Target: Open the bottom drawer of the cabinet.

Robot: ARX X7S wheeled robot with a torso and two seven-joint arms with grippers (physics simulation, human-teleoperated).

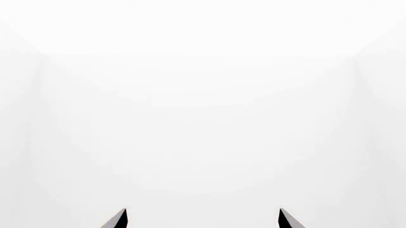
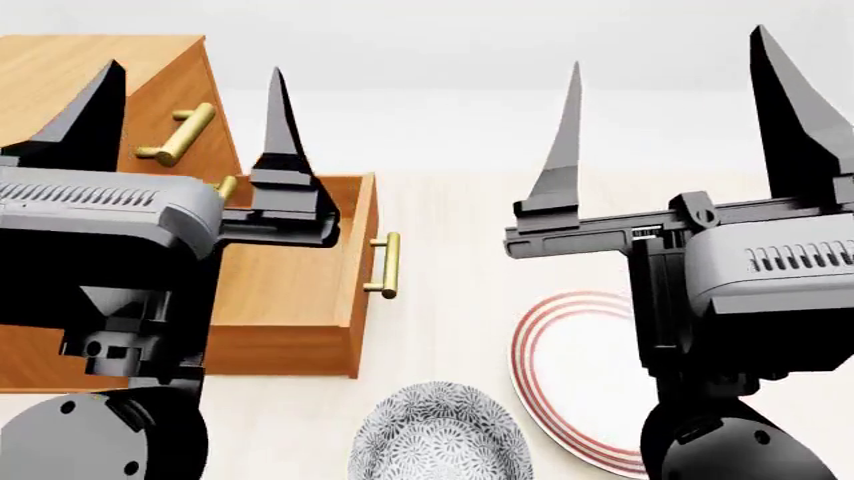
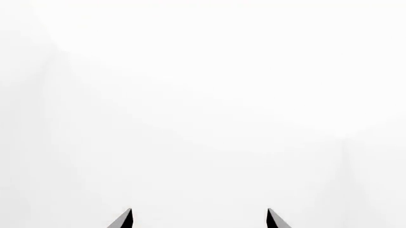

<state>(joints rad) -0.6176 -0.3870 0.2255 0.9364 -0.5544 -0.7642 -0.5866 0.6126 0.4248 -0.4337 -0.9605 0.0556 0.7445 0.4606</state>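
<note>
The orange-brown cabinet (image 2: 47, 65) stands at the left of the head view. Its bottom drawer (image 2: 287, 295) is pulled out toward the right, and the brass handle (image 2: 384, 265) on its front is free. Two more brass handles (image 2: 180, 133) show on the fronts above it. My left gripper (image 2: 195, 72) is raised in front of the cabinet, open and empty, clear of the handle. To the right, my right gripper (image 2: 667, 50) is also held up, open and empty. The wrist views show only the spread tips of the left gripper (image 1: 203, 211) and right gripper (image 3: 199, 211) against blank white.
A white plate with red rings (image 2: 574, 370) lies on the pale tabletop to the right of the drawer, partly behind my right arm. A grey patterned bowl (image 2: 441, 435) sits at the near edge, below the drawer front.
</note>
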